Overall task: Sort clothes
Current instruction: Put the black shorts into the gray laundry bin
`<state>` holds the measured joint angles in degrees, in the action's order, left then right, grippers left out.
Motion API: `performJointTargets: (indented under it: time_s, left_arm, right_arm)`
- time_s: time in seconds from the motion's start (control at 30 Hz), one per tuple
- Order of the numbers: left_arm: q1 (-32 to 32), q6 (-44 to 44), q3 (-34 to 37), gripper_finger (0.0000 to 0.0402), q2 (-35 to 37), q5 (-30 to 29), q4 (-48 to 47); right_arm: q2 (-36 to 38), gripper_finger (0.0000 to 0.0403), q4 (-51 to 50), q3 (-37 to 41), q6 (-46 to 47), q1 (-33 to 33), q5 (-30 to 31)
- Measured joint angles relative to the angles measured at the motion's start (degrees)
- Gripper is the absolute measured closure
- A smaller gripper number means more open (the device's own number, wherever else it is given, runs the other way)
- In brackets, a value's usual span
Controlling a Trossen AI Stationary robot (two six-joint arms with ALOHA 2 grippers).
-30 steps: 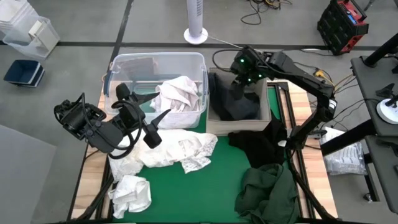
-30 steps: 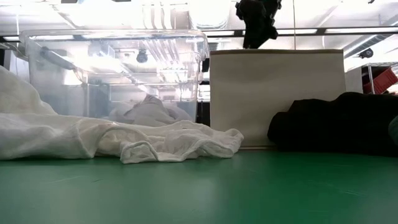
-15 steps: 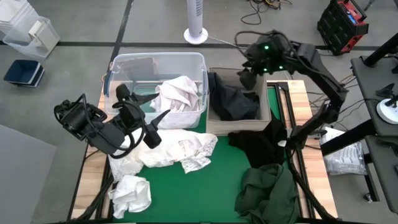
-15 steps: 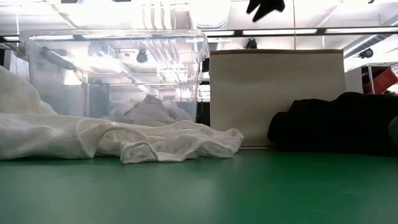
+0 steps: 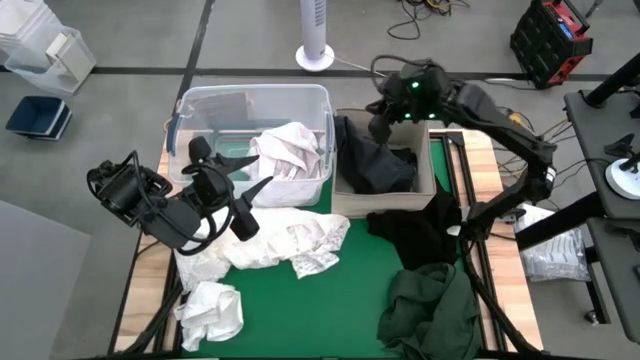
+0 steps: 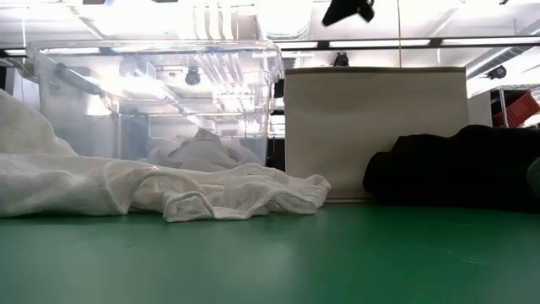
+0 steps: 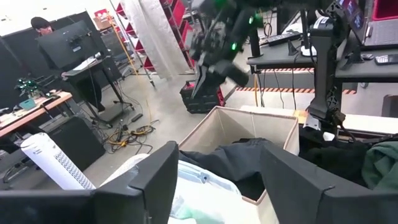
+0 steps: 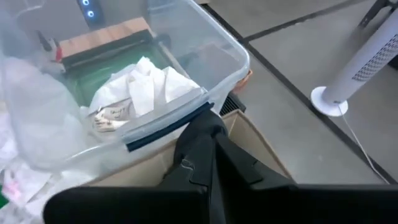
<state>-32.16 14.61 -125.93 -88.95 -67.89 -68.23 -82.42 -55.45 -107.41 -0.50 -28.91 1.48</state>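
Observation:
The clothes lie in several places. A white garment is heaped in the clear bin. A black one lies in the beige box, one fold draped over its left wall. More white clothes and a small white bundle rest on the green mat, with a black garment and a dark green one at the right. My left gripper hovers open above the white clothes. My right gripper is shut and empty, high above the box.
The bin and box stand side by side along the mat's far edge. Bare green mat lies near the front middle. Off the table are a white fan, a red tool case and a person at a desk.
The black garment that hung below my right gripper has fallen into the beige box. The right gripper has let go, risen and swung first toward the far right, then back over the box's far left corner.

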Motion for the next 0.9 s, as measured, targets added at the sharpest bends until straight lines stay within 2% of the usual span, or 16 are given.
performJointTargets:
  time_s: [0.23,0.37,0.5,0.63,0.77,0.9]
  left_arm:
    - [0.02,-0.04,0.00,0.0248,0.00,0.01,-0.59]
    - [0.02,-0.11,0.02,0.0259,0.00,0.01,-0.88]
    - [0.02,-0.13,0.01,0.0265,0.00,0.01,-1.19]
    - [0.02,-0.13,0.02,0.0267,0.00,-0.01,-1.51]
    - [0.02,-0.13,0.02,0.0268,0.00,0.00,-1.59]
    - [0.02,-0.13,0.02,0.0268,0.00,-0.01,-1.66]
  right_arm:
    - [-0.21,0.0394,12.52,13.92,4.24,-1.18,0.00]
    - [-0.19,0.0394,14.77,20.79,7.22,-3.31,-0.46]
    - [-0.19,0.0394,19.89,27.36,10.82,-4.39,-5.40]
    - [-0.19,0.0394,25.13,32.76,13.94,-4.39,-6.46]
    - [-0.19,0.0394,26.17,36.05,15.56,-4.42,-7.88]
    - [-0.19,0.0394,21.57,37.37,14.89,-4.38,-9.14]
